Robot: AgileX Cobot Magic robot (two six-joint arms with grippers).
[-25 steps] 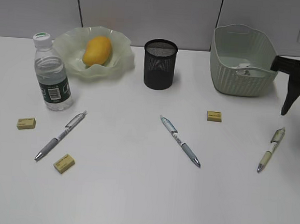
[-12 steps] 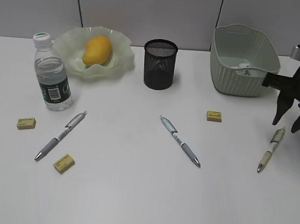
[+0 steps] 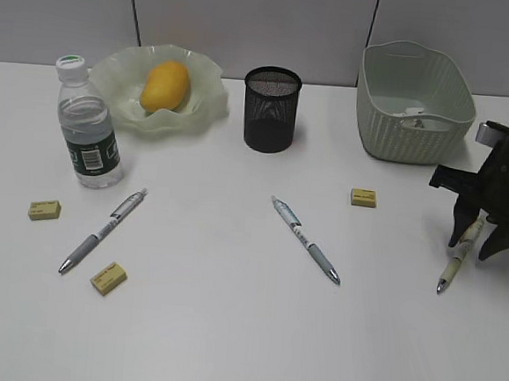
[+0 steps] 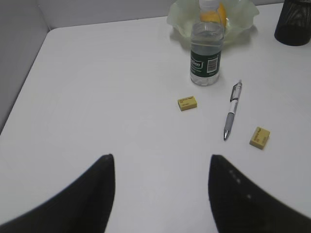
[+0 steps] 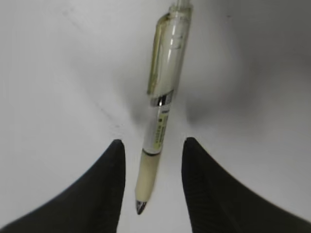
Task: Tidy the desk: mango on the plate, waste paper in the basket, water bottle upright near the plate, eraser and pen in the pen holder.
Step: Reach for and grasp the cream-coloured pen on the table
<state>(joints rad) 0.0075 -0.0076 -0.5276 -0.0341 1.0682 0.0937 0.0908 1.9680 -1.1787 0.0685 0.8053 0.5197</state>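
Right gripper down over the cream-barrelled pen near the desk's right edge, jaws apart either side of the barrel, not closed on it.

Left gripper parted too, nothing held, hanging over the left side. Mango on the plate at back left, water bottle upright just beside. Pen holder mid-back, basket back right with waste paper inside. Erasers, two more pens loose.

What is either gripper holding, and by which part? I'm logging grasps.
Nothing. The right gripper straddles the cream pen, jaws open; the left gripper is open over bare desk.
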